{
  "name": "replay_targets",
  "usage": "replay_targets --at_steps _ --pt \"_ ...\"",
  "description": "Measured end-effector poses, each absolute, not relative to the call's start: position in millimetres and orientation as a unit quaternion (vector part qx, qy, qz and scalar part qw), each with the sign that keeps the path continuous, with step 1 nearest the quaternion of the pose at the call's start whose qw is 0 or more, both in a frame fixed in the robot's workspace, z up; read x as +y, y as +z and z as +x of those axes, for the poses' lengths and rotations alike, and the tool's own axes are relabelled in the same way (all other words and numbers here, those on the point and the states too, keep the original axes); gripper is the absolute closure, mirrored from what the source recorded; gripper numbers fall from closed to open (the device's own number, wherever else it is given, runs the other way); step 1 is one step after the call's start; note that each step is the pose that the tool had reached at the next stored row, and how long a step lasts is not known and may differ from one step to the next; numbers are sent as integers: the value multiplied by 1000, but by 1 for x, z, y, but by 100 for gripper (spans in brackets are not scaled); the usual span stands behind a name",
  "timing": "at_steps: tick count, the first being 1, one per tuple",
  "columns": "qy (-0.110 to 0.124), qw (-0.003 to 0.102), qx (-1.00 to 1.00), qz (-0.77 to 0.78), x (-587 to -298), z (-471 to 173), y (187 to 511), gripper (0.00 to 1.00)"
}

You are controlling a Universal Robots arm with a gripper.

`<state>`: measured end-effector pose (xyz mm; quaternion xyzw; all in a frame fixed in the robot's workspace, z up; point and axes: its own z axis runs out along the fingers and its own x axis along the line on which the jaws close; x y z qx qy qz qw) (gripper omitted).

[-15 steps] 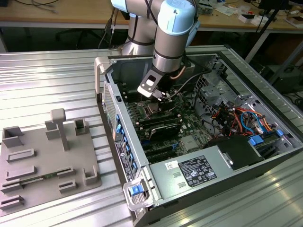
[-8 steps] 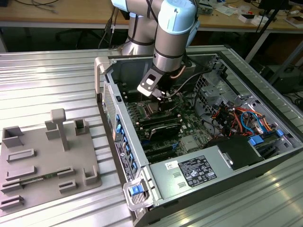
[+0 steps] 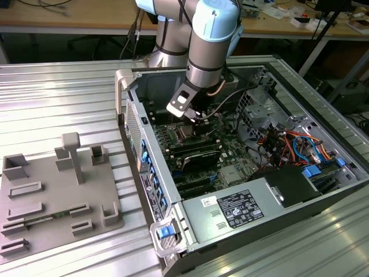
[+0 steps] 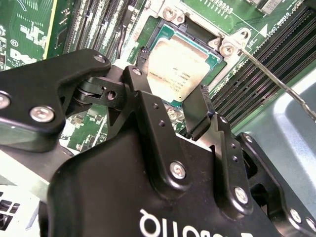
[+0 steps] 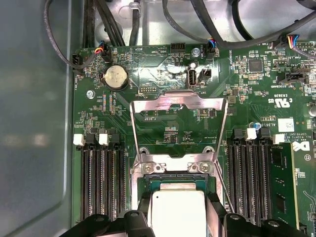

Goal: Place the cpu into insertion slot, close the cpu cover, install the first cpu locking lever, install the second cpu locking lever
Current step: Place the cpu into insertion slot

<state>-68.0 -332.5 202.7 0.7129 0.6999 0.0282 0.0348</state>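
The gripper (image 4: 168,86) is hanging low over the socket area inside an open computer case (image 3: 151,173), and in both wrist views it is straddling the cpu (image 5: 177,215). Whether it is clamping the chip or merely sitting around it, I cannot tell.

The cpu is lying flat, silver side up, inside the insertion slot (image 4: 159,33), with the slot's dark frame showing around its edges. Just beyond the chip, the cpu cover (image 5: 177,102) is standing swung up on its hinge, not yet closed, and the green circuit board (image 5: 247,98) is showing through its cut-out centre. A thin metal locking lever (image 4: 276,81) is slanting away from a screwed corner of the socket, passing over the black memory slots (image 5: 98,182) that are flanking the socket on both sides. Farther along the board a round coin battery (image 5: 115,76) is sitting near a run of dark cables.

In the exterior view the pale blue and grey arm (image 3: 210,40) is reaching down into the case, which is lying on its side on a ribbed metal worktop (image 3: 57,98). Well apart from the case, toward the exterior view's left, a grey fixture tray (image 3: 52,196) is resting on the worktop.
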Motion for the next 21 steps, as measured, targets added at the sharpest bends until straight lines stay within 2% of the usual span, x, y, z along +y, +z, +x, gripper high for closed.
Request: replay_targets --at_steps 21 --pt "28 35 699 713 -332 -67 201 47"
